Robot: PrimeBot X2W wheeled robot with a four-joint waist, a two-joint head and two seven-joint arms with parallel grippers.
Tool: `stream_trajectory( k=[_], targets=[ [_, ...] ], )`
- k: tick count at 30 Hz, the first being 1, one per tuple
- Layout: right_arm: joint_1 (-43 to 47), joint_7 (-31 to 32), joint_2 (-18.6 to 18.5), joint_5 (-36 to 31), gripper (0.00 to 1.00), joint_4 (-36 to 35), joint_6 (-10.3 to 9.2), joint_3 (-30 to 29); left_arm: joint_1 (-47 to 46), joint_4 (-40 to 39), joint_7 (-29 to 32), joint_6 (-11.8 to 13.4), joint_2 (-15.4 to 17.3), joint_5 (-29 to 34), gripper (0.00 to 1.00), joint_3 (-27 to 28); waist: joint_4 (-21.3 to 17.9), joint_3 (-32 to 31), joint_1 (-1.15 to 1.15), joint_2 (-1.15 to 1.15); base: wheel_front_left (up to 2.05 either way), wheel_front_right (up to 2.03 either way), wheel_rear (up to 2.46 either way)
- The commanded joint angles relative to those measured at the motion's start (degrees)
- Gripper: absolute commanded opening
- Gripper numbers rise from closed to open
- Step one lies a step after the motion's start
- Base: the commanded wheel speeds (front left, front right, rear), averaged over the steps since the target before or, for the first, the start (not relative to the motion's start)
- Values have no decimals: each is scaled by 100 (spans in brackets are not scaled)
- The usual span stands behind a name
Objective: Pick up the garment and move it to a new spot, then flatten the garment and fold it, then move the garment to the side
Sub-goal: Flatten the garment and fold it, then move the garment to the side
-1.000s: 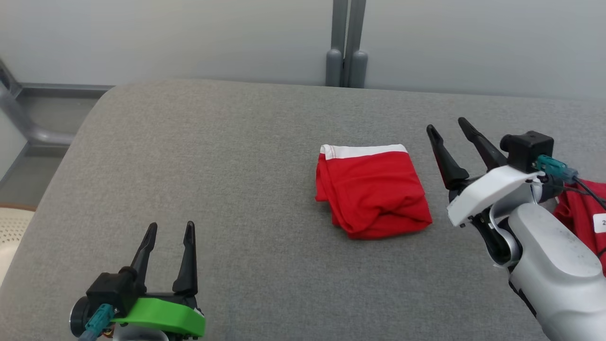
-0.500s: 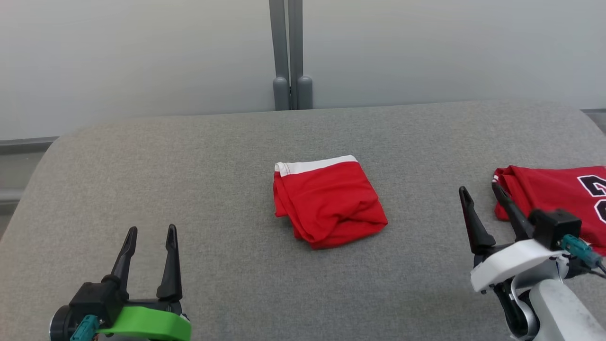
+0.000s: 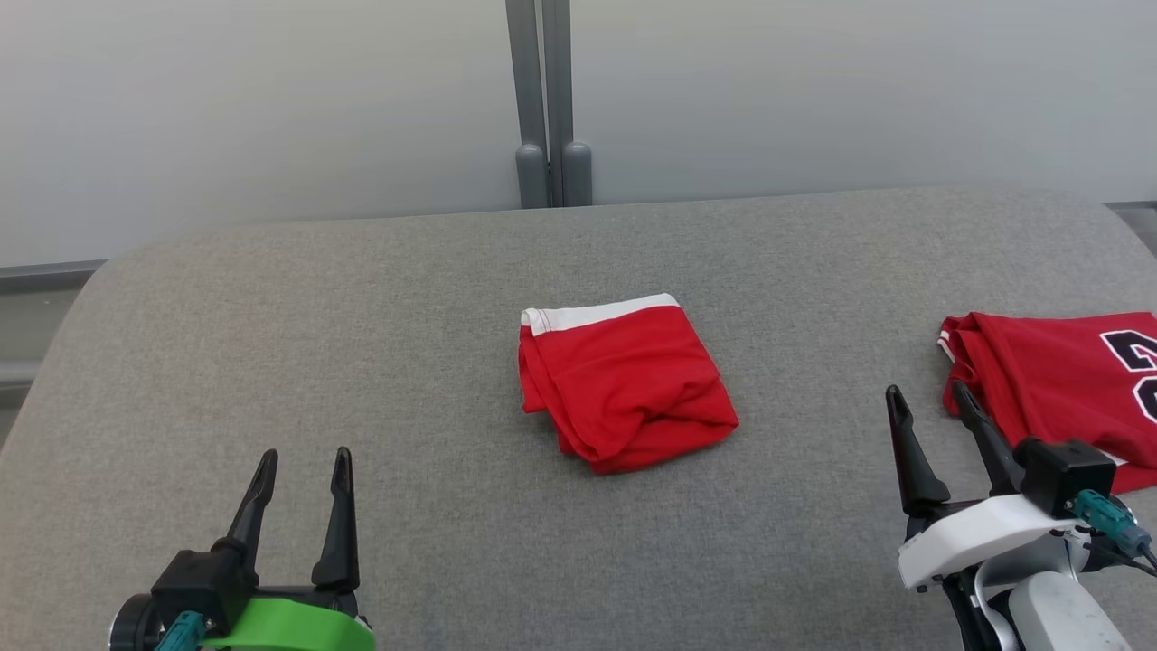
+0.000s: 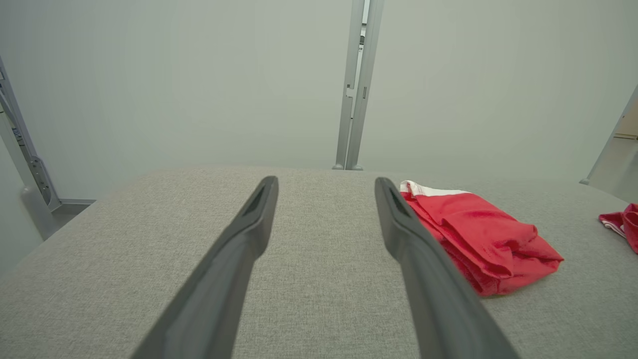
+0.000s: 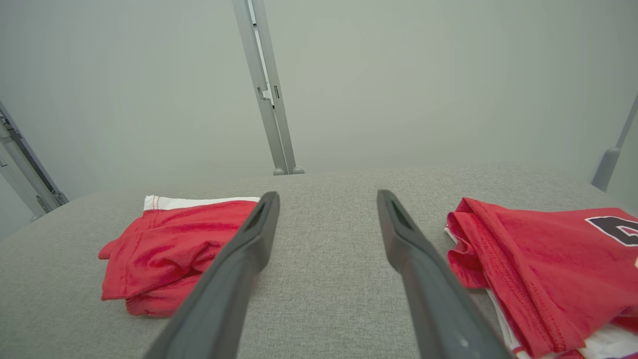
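A red garment (image 3: 624, 384) with a white band along its far edge lies folded in the middle of the grey padded table (image 3: 362, 344). It also appears in the left wrist view (image 4: 478, 239) and the right wrist view (image 5: 169, 249). My left gripper (image 3: 305, 457) is open near the front left, well clear of the garment, its fingers empty (image 4: 326, 180). My right gripper (image 3: 927, 391) is open at the front right, between the folded garment and a red jersey (image 3: 1058, 380), touching neither (image 5: 328, 194).
The red jersey (image 5: 548, 264) with a black number lies at the table's right edge, just right of my right fingers. A grey post (image 3: 547, 99) stands against the pale wall behind the table. The table's corners are rounded.
The head camera has swung right, bringing more of the jersey into view. My right gripper has drawn back toward the front right, away from the folded garment. The garment lies as before.
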Motion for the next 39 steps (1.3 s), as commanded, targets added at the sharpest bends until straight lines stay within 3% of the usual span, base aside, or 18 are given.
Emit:
stream_trajectory(
  k=[1,6,14,19,27,39],
  targets=[
    [36,25,6,-27,100,-25,3,-14,-21,22,-15,-40,-16,63,100,24,29,15,0,0,0,0,0],
    [-33,103,64,0,100,5,3,11,-49,40,-14,-83,-48,114,100,23,93,57,0,0,0,0,0],
    [-777,1264,-7,490,100,459,3,293,-170,43,-14,-147,-125,117,100,-45,380,277,0,0,0,0,0],
    [-1578,1657,-181,903,100,681,3,496,-344,64,-15,-190,-188,35,100,-69,671,628,0,0,0,0,0],
    [-2773,2710,-475,1193,100,1764,2,596,-696,122,-15,-261,-283,34,100,-136,1201,1185,0,0,0,0,0],
    [-3589,3836,-288,1752,100,3451,3,470,-1027,219,-15,-328,-426,30,100,-180,1764,1661,0,0,0,0,0]
  ],
)
